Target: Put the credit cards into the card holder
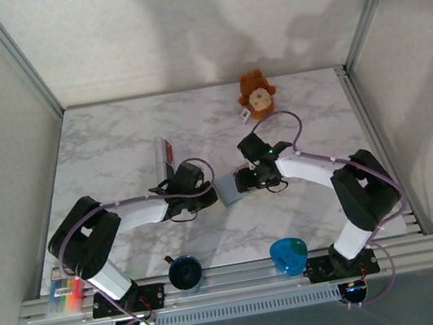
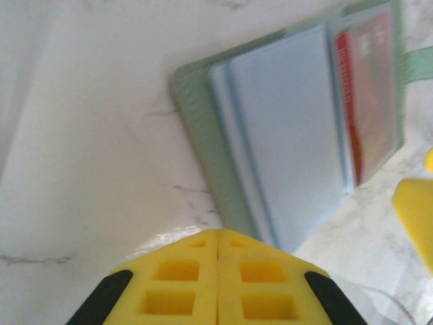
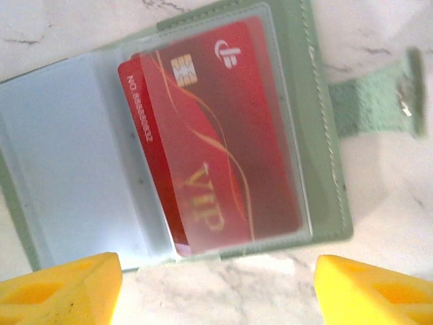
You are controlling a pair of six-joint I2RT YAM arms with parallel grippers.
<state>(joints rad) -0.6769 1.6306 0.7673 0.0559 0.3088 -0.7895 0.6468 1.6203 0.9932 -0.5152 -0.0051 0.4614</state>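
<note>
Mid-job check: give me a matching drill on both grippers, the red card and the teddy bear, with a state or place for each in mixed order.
Column one:
1. left gripper
2. right gripper
3. red card
4. teddy bear

Column two:
A. open, nothing held
B. at the far side of the table
C. shut
D. in a clear sleeve of the card holder

Pairs: 1-C, 2-A, 3-D, 4-B.
</note>
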